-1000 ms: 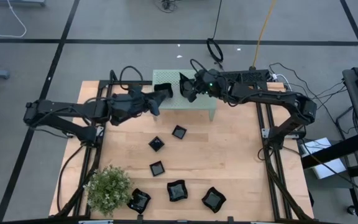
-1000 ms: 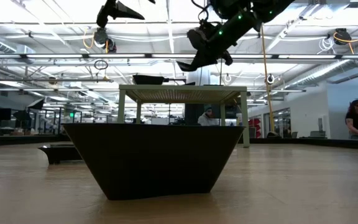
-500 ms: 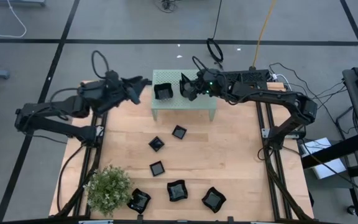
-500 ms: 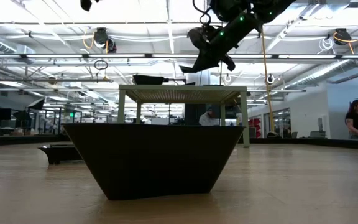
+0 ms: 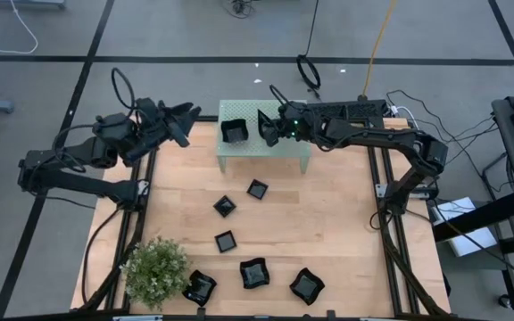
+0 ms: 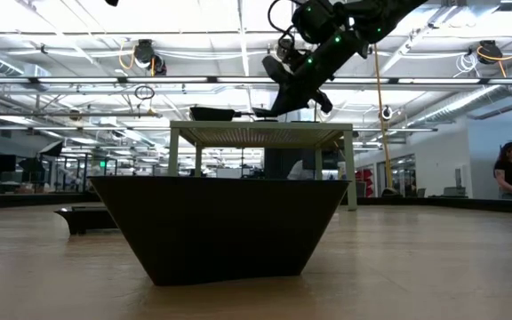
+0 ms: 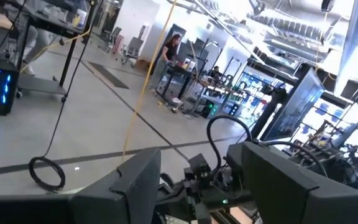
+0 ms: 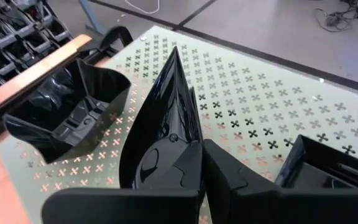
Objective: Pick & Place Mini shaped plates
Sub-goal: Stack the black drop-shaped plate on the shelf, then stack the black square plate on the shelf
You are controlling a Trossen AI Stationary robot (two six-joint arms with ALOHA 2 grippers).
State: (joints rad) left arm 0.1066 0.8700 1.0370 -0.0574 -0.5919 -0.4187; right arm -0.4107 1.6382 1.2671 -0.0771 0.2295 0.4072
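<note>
- While the right tool [image 5: 269,132] hovers over the mint stand [image 5: 294,150], it stays clamped on a teardrop plate [image 8: 166,118], tilted on edge.
- Square plate [image 5: 234,131] sits on the stand's left part.
- Left tool [image 5: 182,125] apart, raised off the tabletop's [image 5: 346,232] far-left corner.

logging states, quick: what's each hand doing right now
Left hand: open, empty, raised off the table's left rear edge.
Right hand: shut on a teardrop plate, tilted on edge over the green stand.

A dish [image 6: 219,228] fills the low view, hiding part of the table behind it. The left gripper [image 7: 194,186] is cut off by the frame edge.
</note>
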